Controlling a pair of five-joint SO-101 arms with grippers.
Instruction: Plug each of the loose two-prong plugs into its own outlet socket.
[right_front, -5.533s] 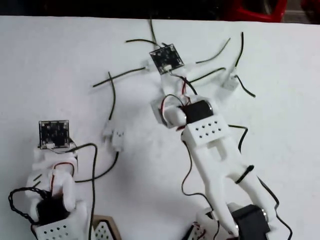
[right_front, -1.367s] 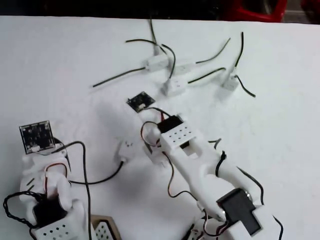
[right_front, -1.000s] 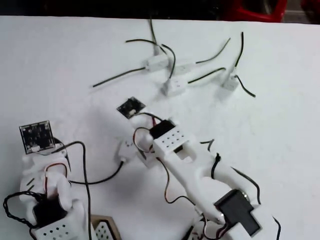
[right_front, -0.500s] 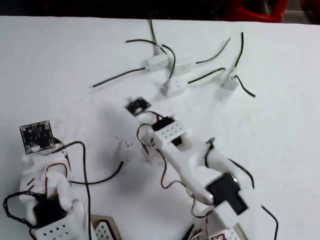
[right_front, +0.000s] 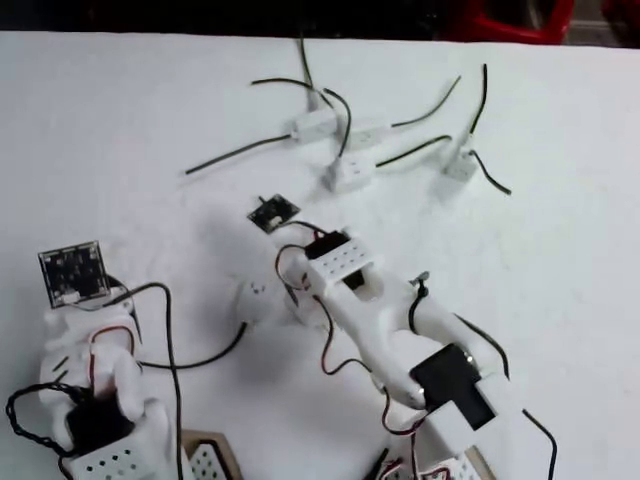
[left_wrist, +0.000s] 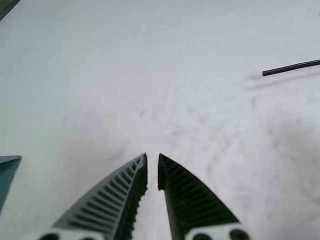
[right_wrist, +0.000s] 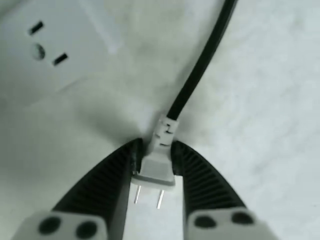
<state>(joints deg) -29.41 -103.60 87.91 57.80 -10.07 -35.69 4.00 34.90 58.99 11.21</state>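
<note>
My right gripper (right_wrist: 154, 146) is shut on a white two-prong plug (right_wrist: 155, 167). The plug's black cord (right_wrist: 200, 70) runs away from the fingers and its prongs point back toward the wrist. A white outlet socket (right_wrist: 50, 45) lies on the table just beyond and to one side of the plug. In the high view the right arm (right_front: 345, 270) sits mid-table beside that socket (right_front: 256, 297). My left gripper (left_wrist: 152, 158) is slightly open and empty above bare table. The left arm (right_front: 95, 370) sits at the near left corner.
Several more white sockets and plugs with short black cords lie at the back: one socket (right_front: 350, 172), another (right_front: 312, 125), and one at the right (right_front: 460, 165). A long black cord (right_front: 200, 360) trails from the near socket toward the left arm. A cord end (left_wrist: 292, 67) lies ahead of the left gripper.
The right arm came from the back sockets forward and left to the near socket. In the last half second it barely shifted. The left arm has kept still over the last second.
</note>
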